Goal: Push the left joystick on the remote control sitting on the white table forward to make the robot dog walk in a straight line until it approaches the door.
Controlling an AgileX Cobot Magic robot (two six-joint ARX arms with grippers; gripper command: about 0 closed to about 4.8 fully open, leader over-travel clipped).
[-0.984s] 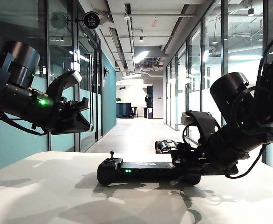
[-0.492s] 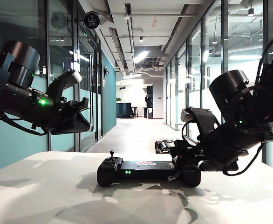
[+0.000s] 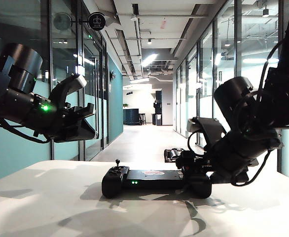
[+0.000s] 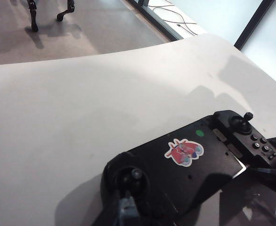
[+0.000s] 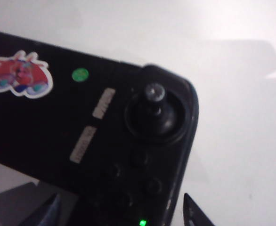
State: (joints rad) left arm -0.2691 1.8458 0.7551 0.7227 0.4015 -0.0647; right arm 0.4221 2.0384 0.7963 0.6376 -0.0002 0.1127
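The black remote control lies flat on the white table, green lights toward the exterior camera. Its left joystick stands upright and untouched. My left gripper hangs shut well above the table at the left; in the left wrist view its tip sits just short of the left joystick. My right gripper is open and straddles the remote's right end, below the twin stick. The robot dog stands on the corridor floor beyond the table, partly hidden by the right arm.
A long corridor with glass walls runs straight away from the table's far edge. A red sticker marks the remote's middle panel. Thin dark legs stand on the floor past the table.
The right arm has shifted slightly left at the remote's right end. The remote has slid a little to the left. The left arm has not moved.
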